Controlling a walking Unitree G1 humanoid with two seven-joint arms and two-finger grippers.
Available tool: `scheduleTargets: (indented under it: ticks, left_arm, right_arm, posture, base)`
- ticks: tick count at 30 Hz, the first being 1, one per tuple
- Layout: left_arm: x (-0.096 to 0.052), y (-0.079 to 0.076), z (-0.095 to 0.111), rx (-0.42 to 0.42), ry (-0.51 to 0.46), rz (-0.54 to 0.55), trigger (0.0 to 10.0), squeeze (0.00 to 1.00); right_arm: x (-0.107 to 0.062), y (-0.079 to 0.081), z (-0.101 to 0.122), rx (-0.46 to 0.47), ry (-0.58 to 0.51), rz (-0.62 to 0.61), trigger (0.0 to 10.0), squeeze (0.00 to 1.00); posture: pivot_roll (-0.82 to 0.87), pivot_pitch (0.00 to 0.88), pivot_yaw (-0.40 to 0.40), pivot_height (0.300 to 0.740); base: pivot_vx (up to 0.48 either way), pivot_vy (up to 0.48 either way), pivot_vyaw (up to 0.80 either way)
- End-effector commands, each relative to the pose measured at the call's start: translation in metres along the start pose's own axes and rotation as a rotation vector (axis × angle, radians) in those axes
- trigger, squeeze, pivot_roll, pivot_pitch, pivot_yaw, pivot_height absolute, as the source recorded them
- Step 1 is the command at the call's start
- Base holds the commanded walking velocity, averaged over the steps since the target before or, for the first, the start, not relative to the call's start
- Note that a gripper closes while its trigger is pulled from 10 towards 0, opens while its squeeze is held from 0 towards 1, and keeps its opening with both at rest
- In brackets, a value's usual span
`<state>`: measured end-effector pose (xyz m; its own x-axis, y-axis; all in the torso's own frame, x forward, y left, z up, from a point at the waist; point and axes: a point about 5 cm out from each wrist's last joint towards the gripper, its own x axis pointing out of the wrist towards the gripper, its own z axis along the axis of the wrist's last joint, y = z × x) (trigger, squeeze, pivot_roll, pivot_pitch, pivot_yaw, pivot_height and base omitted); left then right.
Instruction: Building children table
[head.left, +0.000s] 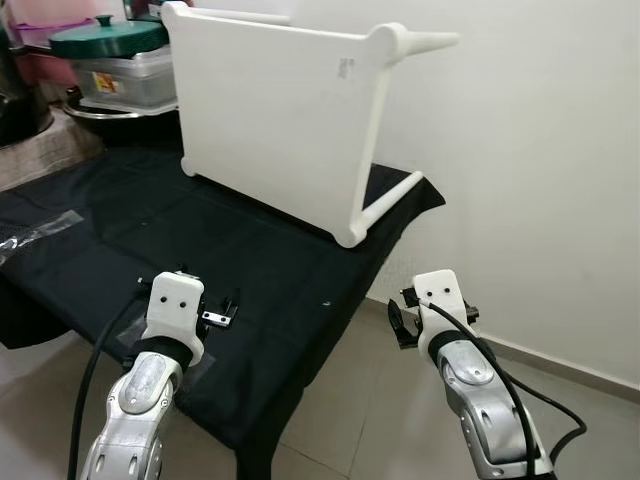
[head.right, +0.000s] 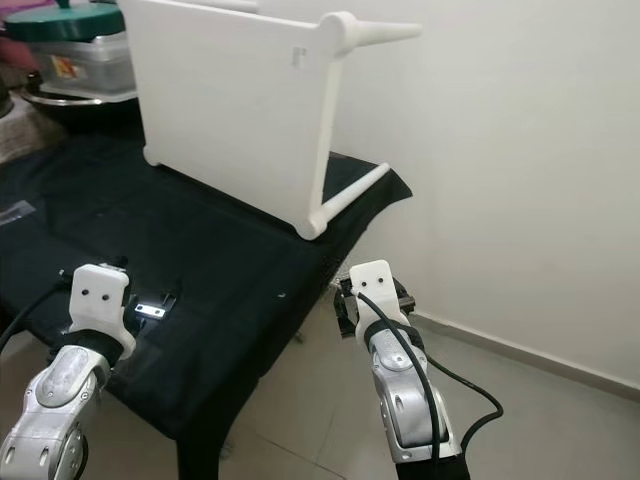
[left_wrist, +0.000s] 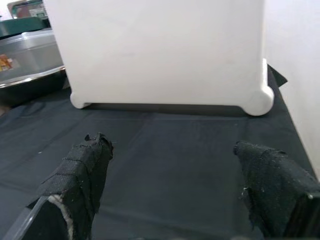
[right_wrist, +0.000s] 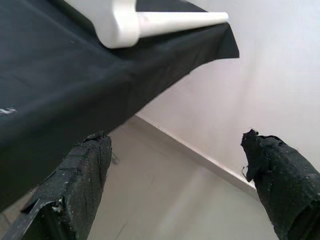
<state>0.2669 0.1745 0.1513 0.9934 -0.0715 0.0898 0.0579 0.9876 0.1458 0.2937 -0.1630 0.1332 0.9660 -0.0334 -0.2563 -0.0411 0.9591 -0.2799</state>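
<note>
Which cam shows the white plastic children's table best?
Left eye view: the white plastic children's table stands on edge, three legs visible. Right eye matches. Left wrist shows its top, right wrist one corner and leg.

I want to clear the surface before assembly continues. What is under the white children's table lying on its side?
The white children's table rests on a black cloth. The cloth hides whatever surface supports it.

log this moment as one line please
stage: approach | white table: on its side on black cloth | left gripper: open over cloth | right gripper: open over floor
</note>
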Motion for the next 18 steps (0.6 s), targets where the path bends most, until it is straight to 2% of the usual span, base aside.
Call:
scheduleTargets:
  ticks: [1,6,12,18]
  left_arm:
    - [0.0006,-0.0006,0.0006,-0.006,0.003,-0.004,10.0,0.0]
    - [0.001,0.0003,0.0025,-0.046,-0.014,-0.005,10.0,0.0]
    - [0.0009,-0.0014,-0.0016,-0.049,0.025,-0.017,10.0,0.0]
    - [0.0014,-0.0026,-0.0025,-0.036,0.028,-0.026,10.0,0.0]
  right_arm:
    - [0.0012,-0.0025,-0.0028,0.004,0.012,-0.008,10.0,0.0]
    - [0.0024,-0.0027,-0.0038,0.009,0.02,-0.006,10.0,0.0]
    - [0.0026,-0.0034,-0.005,0.01,0.026,-0.008,10.0,0.0]
    - [0.0026,-0.0033,-0.0047,0.013,0.026,0.0,10.0,0.0]
  posture:
    - [0.0,0.0,-0.057,0.74]
    - [0.0,0.0,-0.057,0.74]
    - [-0.01,0.0,-0.057,0.74]
    - [-0.01,0.0,-0.059,0.74]
  base:
    - [0.0,0.0,0.0]
    - [0.0,0.0,0.0]
    - [0.0,0.0,0.0]
    - [0.0,0.48,-0.74]
